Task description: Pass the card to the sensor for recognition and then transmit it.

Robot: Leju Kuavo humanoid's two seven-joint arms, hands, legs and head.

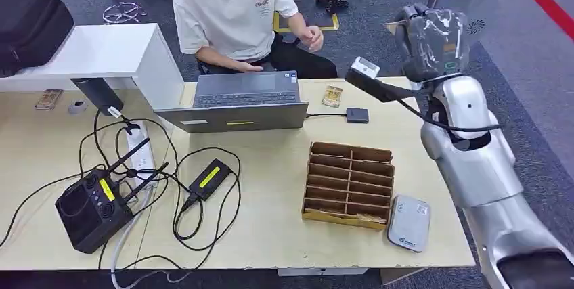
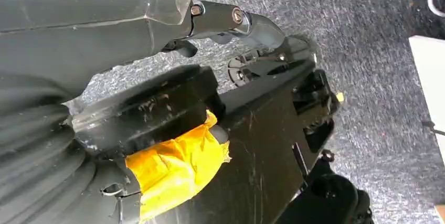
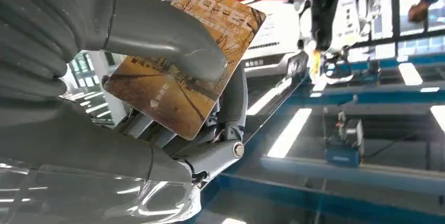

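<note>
Pale wooden desk point(image 1: 284, 228) is seen below; the card point(image 3: 183, 61) is pinched under the thumb of the right hand point(image 1: 433, 42), raised beyond the desk's far right corner. The small dark sensor point(image 1: 357, 115) is judged not yet reached; scanning and handover remain. Left hand's point(image 2: 105, 93) finger state is open

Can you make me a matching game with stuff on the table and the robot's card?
Things:
1. card
2. laptop
3. wooden slotted box
4. black controller

Places:
A. near the table's left front corner
B. held by the right hand
C. in front of the seated person
D. beside the grey flat device

Pairs: 1-B, 2-C, 3-D, 4-A
</note>
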